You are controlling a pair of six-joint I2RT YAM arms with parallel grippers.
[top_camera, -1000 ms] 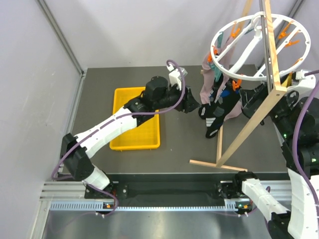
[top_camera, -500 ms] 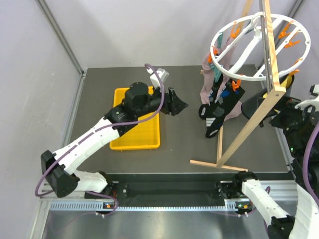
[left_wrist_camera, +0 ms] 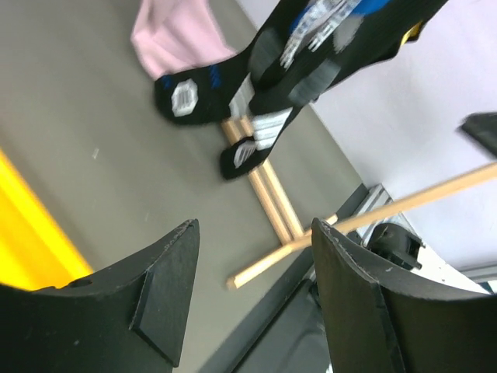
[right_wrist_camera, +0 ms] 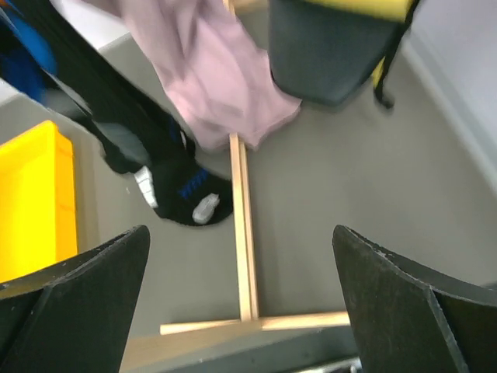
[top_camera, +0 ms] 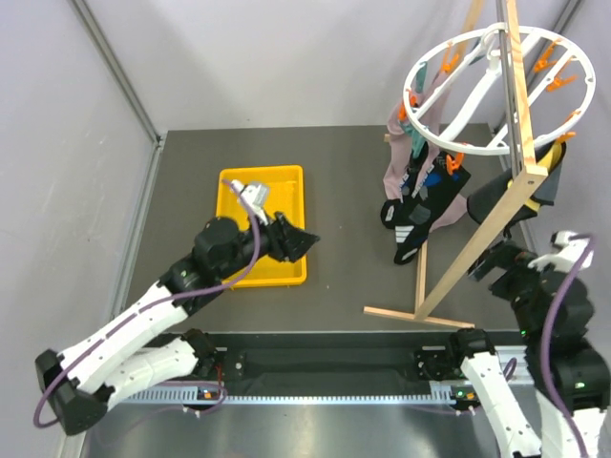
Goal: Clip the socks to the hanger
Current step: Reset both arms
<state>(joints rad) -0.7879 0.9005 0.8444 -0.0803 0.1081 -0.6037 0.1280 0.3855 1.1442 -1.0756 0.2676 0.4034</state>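
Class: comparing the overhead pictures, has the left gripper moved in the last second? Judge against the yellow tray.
Yes. The left gripper drew back from the socks, leftward and nearer, to the yellow tray's near right corner.

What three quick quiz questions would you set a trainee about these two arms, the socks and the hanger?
1. True or false: the socks hang from the round white hanger.
2. Which thing is closest to the left arm's fingers? A: the yellow tray. B: the pink cloth. C: the black and yellow bag.
3. Fill in the gap: the right arm's fingers stand wide ___ and hold nothing.

Key: 1 true; 2 A; 3 open.
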